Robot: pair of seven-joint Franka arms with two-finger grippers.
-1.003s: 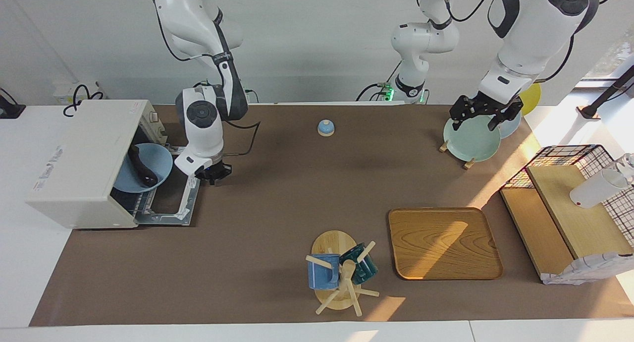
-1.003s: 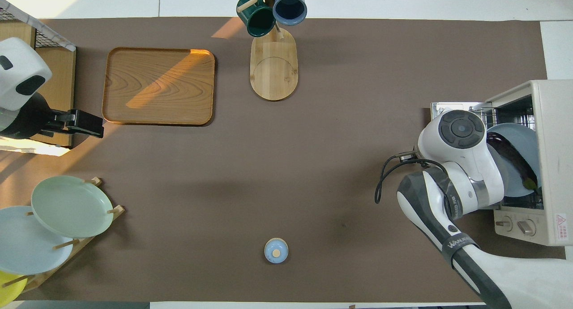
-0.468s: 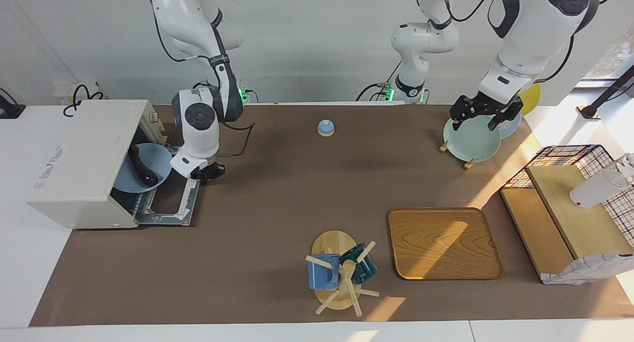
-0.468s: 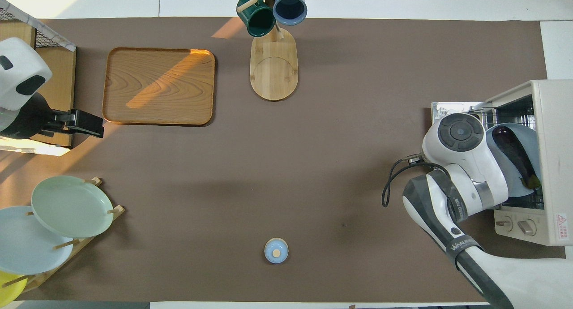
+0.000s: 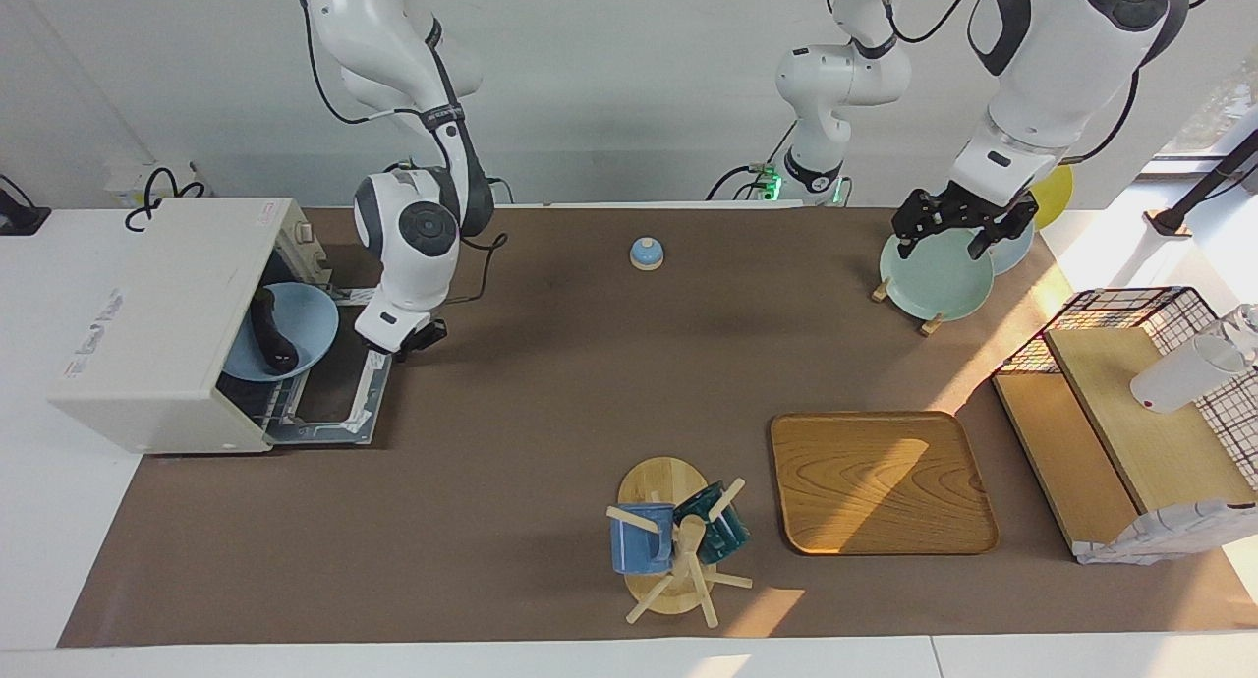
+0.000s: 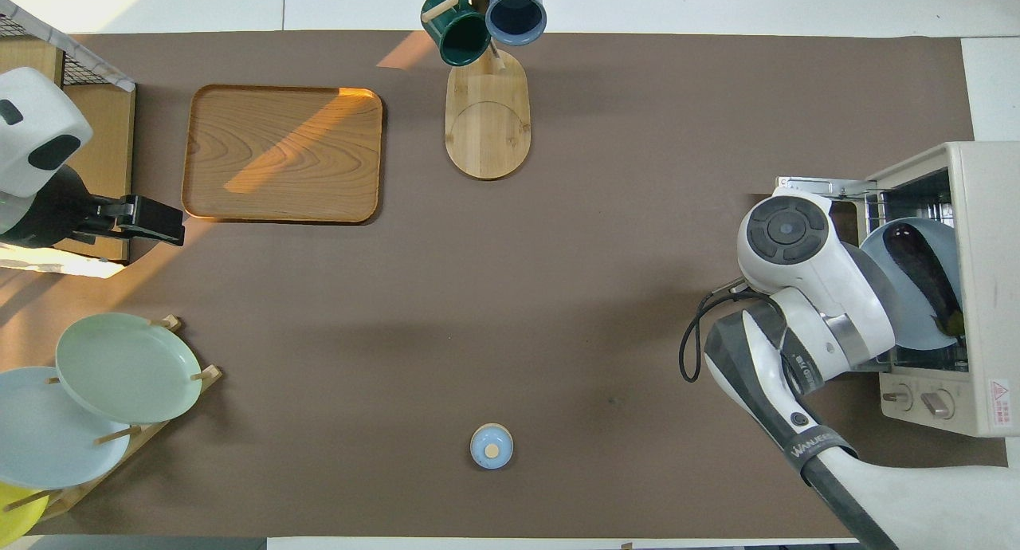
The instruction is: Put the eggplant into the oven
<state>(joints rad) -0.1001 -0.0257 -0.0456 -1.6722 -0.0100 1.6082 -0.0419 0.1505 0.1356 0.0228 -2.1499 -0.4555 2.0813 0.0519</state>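
The white oven (image 5: pixel 157 314) (image 6: pixel 984 239) stands at the right arm's end of the table, its door (image 5: pixel 334 393) folded down flat. A light blue plate (image 5: pixel 314 314) (image 6: pixel 884 255) rests on the rack in the oven's mouth, partly inside. The dark eggplant (image 5: pixel 270 329) (image 6: pixel 924 275) lies on that plate. My right gripper (image 5: pixel 415 338) is shut and holds nothing, low at the middle of the door's outer edge; from overhead its own wrist hides it. My left gripper (image 5: pixel 946 236) (image 6: pixel 171 225) waits open high between the tray and the plate rack.
A small blue bell (image 5: pixel 646 254) sits near the robots mid-table. A mug tree (image 5: pixel 678 545) with two mugs and a wooden tray (image 5: pixel 880 481) lie farther out. The plate rack (image 6: pixel 119 367) and a wire-and-wood shelf (image 5: pixel 1130 413) with a white cup (image 5: pixel 1184 373) fill the left arm's end.
My right wrist has turned and the shut gripper has shifted a little toward the oven. The eggplant has turned slightly on its plate. The left arm has not moved.
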